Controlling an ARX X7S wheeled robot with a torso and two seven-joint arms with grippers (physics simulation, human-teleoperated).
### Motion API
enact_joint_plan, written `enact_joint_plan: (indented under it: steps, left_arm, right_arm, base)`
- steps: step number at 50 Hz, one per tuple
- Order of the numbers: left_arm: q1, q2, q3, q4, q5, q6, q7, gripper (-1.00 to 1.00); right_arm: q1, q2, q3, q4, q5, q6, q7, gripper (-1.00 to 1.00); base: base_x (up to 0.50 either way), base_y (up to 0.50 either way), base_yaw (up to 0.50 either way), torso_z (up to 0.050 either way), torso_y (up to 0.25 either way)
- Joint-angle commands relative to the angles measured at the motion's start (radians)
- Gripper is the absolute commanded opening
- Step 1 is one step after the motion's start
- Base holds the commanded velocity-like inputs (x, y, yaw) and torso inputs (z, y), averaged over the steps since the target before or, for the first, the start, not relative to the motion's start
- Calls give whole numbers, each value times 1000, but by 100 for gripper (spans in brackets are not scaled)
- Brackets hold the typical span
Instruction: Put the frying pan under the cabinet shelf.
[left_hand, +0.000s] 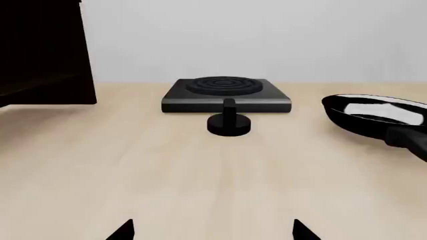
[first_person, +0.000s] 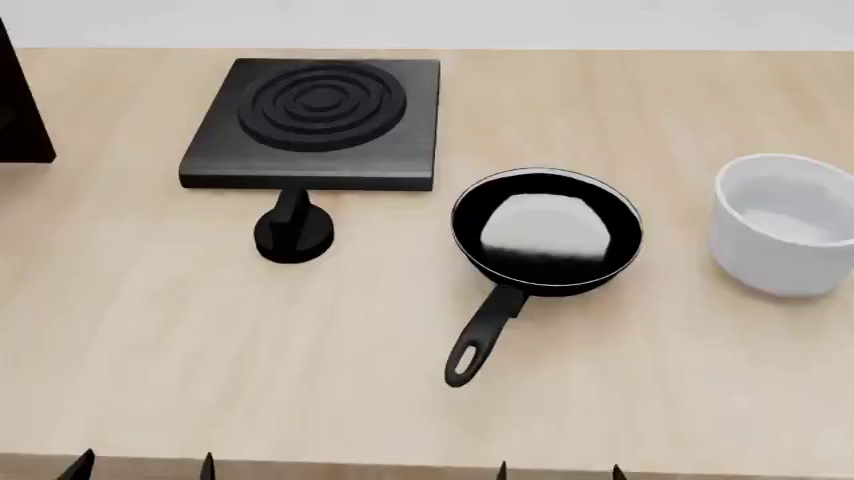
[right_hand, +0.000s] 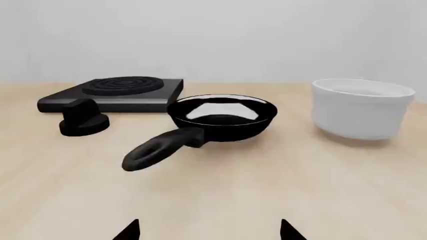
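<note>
Both grippers, left (first_person: 144, 464) and right (first_person: 558, 468), waited with fingers apart and empty at bottom edge, presumably pre-grasp, while the frying pan (first_person: 545, 232) sat centre-right, well apart from the cabinet shelf (first_person: 19, 110) at upper left.

No text, label, brand, number or sign can be read in any of the three views: the frying pan (first_person: 546, 232), the burner plate (first_person: 318, 120), the knob (first_person: 294, 233), the white pot (first_person: 785, 224) and the cabinet shelf (left_hand: 41, 50) all have plain surfaces.
</note>
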Motion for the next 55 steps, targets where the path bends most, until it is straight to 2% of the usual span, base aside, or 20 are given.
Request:
enact_joint_plan:
  steps: [1,6,14,28,55]
  left_arm:
    - [-2,-13,16,-9,0,7,-16,100]
    - [83,-45,31,120,-41,-46,-21,100]
    - [199,-73,40,216,-62,-39,-28,100]
    - [175,-87,71,178,-79,-14,-38,100]
    - [141,-117,109,147,-100,-19,-69,100]
  right_arm:
    - [0,9,0,0,9,0,13,100]
    - [-35,22,-52,-28,23,2,43,100]
    - [-67,43,-83,-56,57,15,64,100]
    - [-36,71,-98,-26,90,21,84,100]
    - [-13,98,-134,16,122,5,116,100]
  base:
    - [0,0,0,0,0]
    - [0,0,0,0,0]
    - [0,0,0,0,0]
    - [0,0,0,2,0]
    - [0,0,0,50,-5]
